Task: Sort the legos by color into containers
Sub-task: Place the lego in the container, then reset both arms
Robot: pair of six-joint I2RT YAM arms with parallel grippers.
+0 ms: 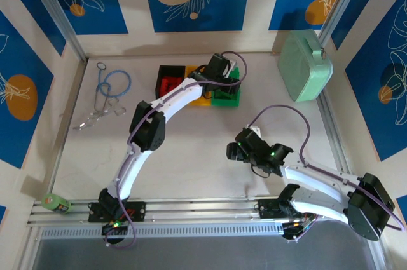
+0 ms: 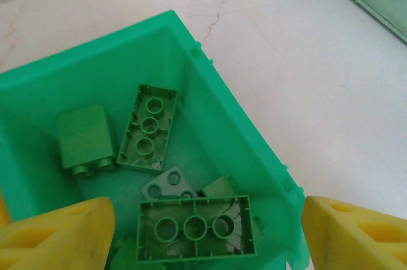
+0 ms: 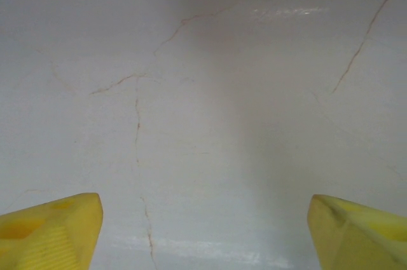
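Three containers stand in a row at the back of the table: a black bin (image 1: 166,74) holding red legos (image 1: 170,84), a yellow bin (image 1: 202,100) mostly under my left arm, and a green bin (image 1: 230,98). My left gripper (image 1: 226,74) hovers over the green bin (image 2: 210,92), open, its yellow fingers (image 2: 57,235) wide apart. Several green legos lie inside, the nearest an upturned brick (image 2: 194,229) lying loose below the jaws. My right gripper (image 1: 234,150) is open above bare table (image 3: 203,124) at centre right, with nothing between its fingertips (image 3: 51,232).
A large mint-green case (image 1: 305,67) sits at the back right. Blue-handled metal tools (image 1: 108,92) lie at the back left. A small green object (image 1: 56,202) rests by the near rail at the left.
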